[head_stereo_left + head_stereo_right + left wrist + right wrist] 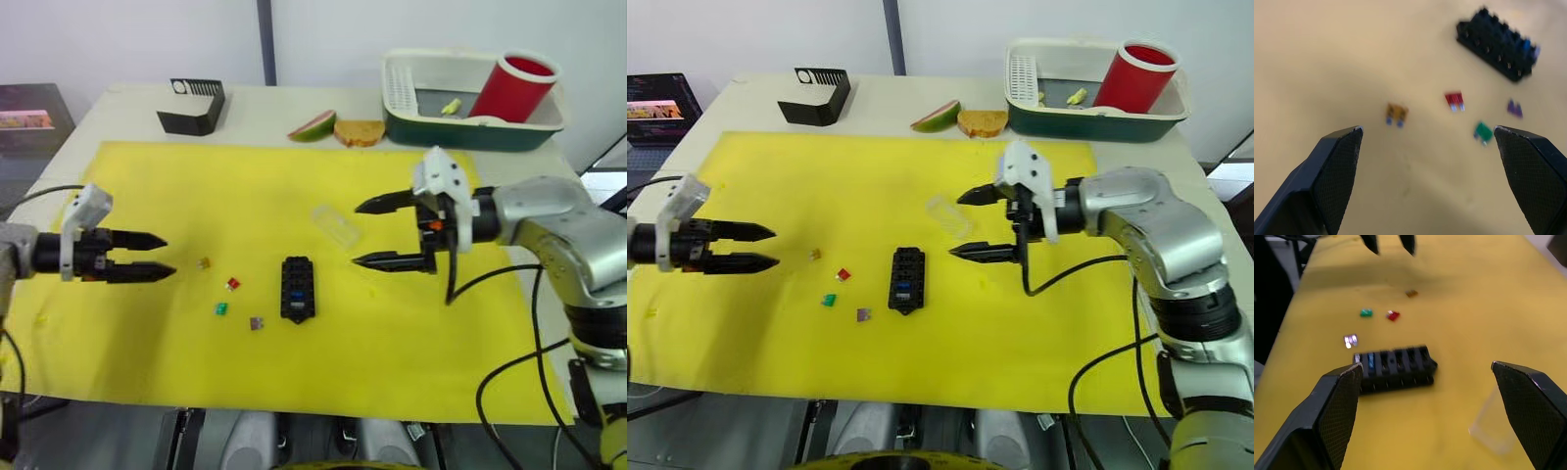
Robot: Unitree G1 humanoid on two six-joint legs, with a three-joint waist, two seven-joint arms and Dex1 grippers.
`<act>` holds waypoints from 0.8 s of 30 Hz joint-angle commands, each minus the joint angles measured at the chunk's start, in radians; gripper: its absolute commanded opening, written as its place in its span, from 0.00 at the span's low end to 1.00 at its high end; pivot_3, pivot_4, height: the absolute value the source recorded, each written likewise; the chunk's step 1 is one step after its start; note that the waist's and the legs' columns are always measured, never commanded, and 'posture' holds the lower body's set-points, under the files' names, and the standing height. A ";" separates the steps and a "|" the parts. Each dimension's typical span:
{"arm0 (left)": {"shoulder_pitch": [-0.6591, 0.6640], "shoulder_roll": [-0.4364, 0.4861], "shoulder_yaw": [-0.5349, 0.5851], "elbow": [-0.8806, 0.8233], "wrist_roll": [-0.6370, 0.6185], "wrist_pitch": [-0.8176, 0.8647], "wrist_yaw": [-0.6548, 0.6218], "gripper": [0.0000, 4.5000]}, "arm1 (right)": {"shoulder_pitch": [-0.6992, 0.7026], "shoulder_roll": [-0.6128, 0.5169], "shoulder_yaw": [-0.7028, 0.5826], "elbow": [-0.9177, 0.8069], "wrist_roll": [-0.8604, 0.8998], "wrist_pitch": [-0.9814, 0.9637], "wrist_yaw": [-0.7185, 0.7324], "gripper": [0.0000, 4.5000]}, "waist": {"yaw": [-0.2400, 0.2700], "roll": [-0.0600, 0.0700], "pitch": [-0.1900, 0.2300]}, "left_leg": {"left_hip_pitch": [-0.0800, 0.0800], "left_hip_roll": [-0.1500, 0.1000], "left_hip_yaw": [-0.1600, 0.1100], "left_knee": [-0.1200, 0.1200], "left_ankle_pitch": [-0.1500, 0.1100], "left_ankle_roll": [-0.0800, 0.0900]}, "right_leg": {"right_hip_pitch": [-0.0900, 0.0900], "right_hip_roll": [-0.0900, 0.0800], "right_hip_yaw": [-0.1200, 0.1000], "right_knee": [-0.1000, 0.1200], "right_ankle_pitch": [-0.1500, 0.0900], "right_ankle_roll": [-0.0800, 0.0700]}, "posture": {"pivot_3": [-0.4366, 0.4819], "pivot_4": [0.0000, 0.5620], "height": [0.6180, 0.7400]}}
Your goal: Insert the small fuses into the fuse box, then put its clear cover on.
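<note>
Black fuse box (297, 288) lies between parted left gripper (160, 256) and wide right gripper (374, 233).

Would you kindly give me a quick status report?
Both grippers open, empty. Four fuses loose beside the fuse box; blue one seated. Cover off, nothing blocking.

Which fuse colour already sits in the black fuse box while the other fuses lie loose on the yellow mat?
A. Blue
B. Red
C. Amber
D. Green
A. A blue fuse sits in a slot of the fuse box, while the red fuse, green fuse and amber fuse lie loose on the yellow mat on the box's left.
</note>
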 commanded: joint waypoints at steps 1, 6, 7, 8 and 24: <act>-0.102 -0.046 -0.066 0.128 0.039 0.022 -0.040 1.00 | -0.044 0.048 0.049 -0.021 -0.025 -0.021 -0.033 0.99 | -0.002 -0.001 0.000 | 0.000 0.000 0.000 0.001 0.000 0.000 | 0.000 0.000 0.000 0.000 0.000 0.001 | 0.48 0.27 1.00; -0.201 -0.120 -0.122 0.288 0.075 0.032 -0.061 1.00 | -0.056 0.084 0.075 -0.042 -0.033 -0.010 -0.070 0.99 | -0.004 -0.001 0.000 | -0.003 0.001 0.001 0.011 -0.002 0.004 | 0.001 0.002 0.000 0.003 0.001 0.003 | 0.48 0.27 1.00; -0.204 -0.125 -0.136 0.302 0.080 0.025 -0.065 1.00 | -0.056 0.087 0.072 -0.049 -0.028 -0.004 -0.077 0.99 | -0.005 -0.001 0.000 | -0.003 0.000 0.001 0.011 -0.002 0.004 | 0.001 0.002 0.000 0.003 0.001 0.003 | 0.48 0.27 1.00; -0.206 -0.131 -0.147 0.315 0.087 0.013 -0.067 1.00 | -0.055 0.089 0.070 -0.054 -0.024 0.001 -0.084 0.99 | -0.005 -0.001 0.000 | -0.003 0.000 0.001 0.011 -0.002 0.004 | 0.001 0.002 0.000 0.003 0.001 0.004 | 0.48 0.27 1.00; -0.187 -0.147 -0.278 0.310 0.023 0.017 -0.068 1.00 | -0.006 0.076 0.074 -0.089 -0.030 0.017 -0.133 0.99 | -0.003 -0.001 0.000 | -0.002 0.001 0.000 0.011 -0.003 0.005 | 0.001 0.001 0.001 0.003 0.001 0.004 | 0.48 0.27 1.00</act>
